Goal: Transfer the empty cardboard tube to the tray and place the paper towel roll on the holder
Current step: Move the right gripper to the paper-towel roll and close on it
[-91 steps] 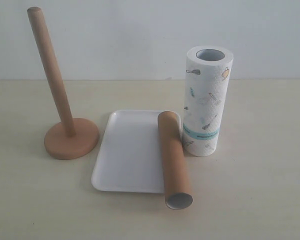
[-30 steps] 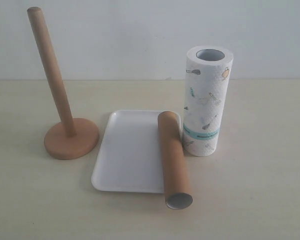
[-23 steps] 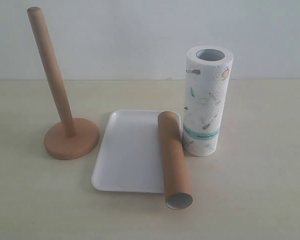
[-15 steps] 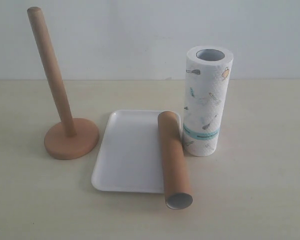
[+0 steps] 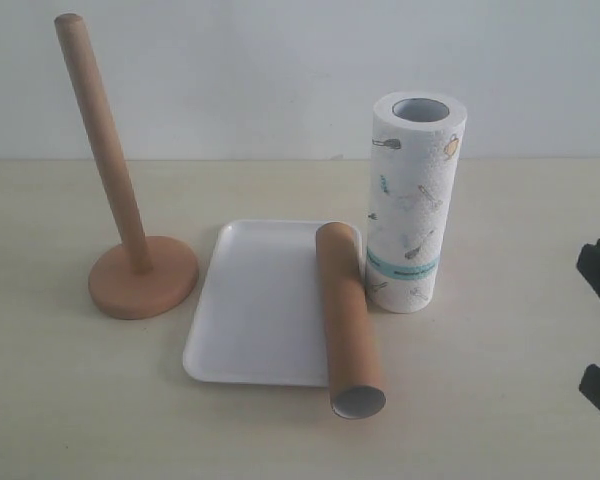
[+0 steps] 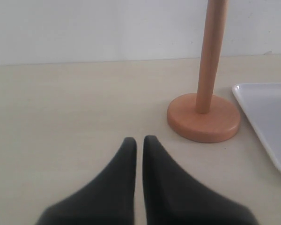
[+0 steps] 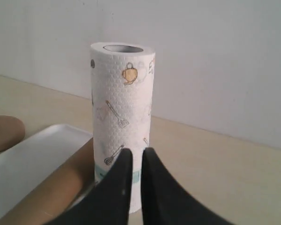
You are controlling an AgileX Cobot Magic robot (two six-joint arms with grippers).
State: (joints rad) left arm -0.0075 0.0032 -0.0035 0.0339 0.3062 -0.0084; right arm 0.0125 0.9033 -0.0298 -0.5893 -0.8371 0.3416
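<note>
The exterior camera is looking slightly down over the table point(image 5: 80, 400). The low wrist cameras are facing the holder point(image 6: 203, 124) (left) and the roll point(image 7: 122, 108) (right), both catching the tray point(image 7: 33, 154).

I see the brown cardboard tube point(image 5: 348, 318) lying along the white tray point(image 5: 250, 310)'s 3 o'clock rim, the printed paper towel roll point(image 5: 413, 200) upright at 2 o'clock, the wooden holder point(image 5: 143, 277) standing at 9 o'clock.

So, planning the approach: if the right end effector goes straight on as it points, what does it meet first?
Most likely the paper towel roll, standing upright dead ahead of the right end effector; how far off is unclear.
</note>
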